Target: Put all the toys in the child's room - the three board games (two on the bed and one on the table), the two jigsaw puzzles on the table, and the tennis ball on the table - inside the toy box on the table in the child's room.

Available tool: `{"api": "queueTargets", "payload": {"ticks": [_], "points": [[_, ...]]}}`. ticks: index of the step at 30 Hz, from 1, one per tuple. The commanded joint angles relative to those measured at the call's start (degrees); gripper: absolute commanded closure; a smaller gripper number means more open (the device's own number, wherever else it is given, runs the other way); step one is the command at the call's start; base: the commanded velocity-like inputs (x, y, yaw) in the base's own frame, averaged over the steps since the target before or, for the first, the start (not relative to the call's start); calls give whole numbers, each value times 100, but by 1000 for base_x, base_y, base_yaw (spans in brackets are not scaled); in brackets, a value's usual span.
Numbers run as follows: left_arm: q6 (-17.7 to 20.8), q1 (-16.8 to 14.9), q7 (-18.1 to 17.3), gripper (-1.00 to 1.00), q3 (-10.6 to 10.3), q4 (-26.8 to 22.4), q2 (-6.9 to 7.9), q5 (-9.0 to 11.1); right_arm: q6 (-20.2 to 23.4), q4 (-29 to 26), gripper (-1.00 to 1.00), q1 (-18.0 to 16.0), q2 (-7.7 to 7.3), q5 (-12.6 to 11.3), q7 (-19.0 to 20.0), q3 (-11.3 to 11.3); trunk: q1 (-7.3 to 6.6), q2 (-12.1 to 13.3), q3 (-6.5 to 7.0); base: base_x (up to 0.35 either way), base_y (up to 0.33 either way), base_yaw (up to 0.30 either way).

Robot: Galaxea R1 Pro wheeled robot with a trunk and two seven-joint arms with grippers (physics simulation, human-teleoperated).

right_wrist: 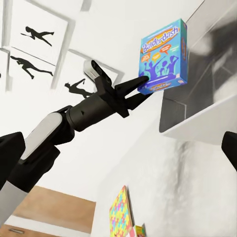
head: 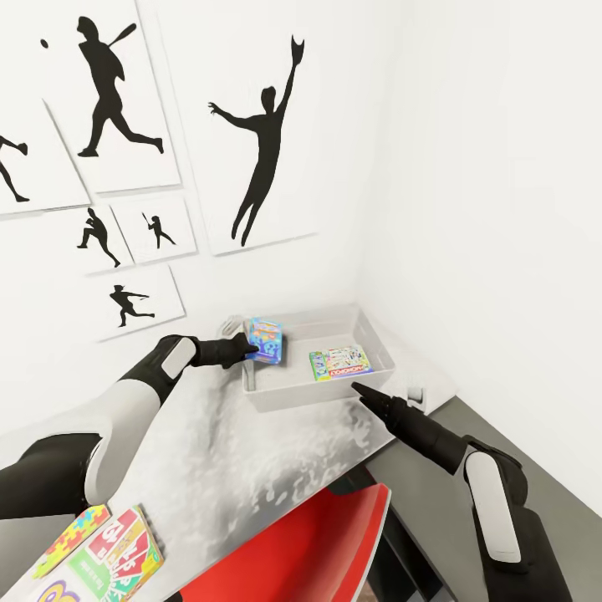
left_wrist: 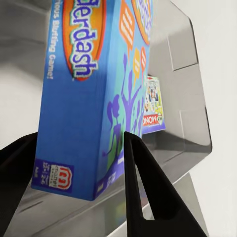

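My left gripper (head: 252, 344) is shut on a small blue board game (head: 266, 338) marked "Balderdash". It holds the box on edge over the near-left part of the toy box (head: 272, 393), a shallow light grey bin in the table's far corner. In the left wrist view the fingers (left_wrist: 136, 168) clamp the blue box (left_wrist: 94, 98) above the bin wall (left_wrist: 187, 74). A second board game (head: 339, 361), marked Monopoly, lies flat inside the bin. My right gripper (head: 358, 387) is open and empty just outside the bin's front-right rim. A jigsaw puzzle (head: 71, 539) and the Skip Bo game (head: 125, 553) lie at the table's near-left end.
The pale desktop (head: 217, 460) runs from me to the corner walls, which carry black baseball silhouettes (head: 263, 142). A red chair (head: 309, 543) stands under the front edge. A lower dark grey section (head: 477, 410) adjoins on the right.
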Motion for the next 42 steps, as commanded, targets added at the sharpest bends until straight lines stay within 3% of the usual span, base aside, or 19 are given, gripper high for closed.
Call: {"api": "queueTargets", "payload": {"ticks": [1,4,5,42], "points": [[32,-5,-14,100,11,-1,2,7,30,-2,-100,-7,6,23,35,-15,3,-11,-11,0,0,0],[32,-5,-17,100,12,-1,2,7,27,-2,-100,-7,7,23,33,-12,3,-11,-11,0,0,0],[32,-5,-18,-100,12,-1,3,7,27,-2,-100,-7,8,23,33,-10,3,-11,-11,0,0,0],[16,-5,-82,-100,12,-9,19,15,26,-2,-100,-7,7,30,35,-9,3,-11,-11,0,0,0]]}}
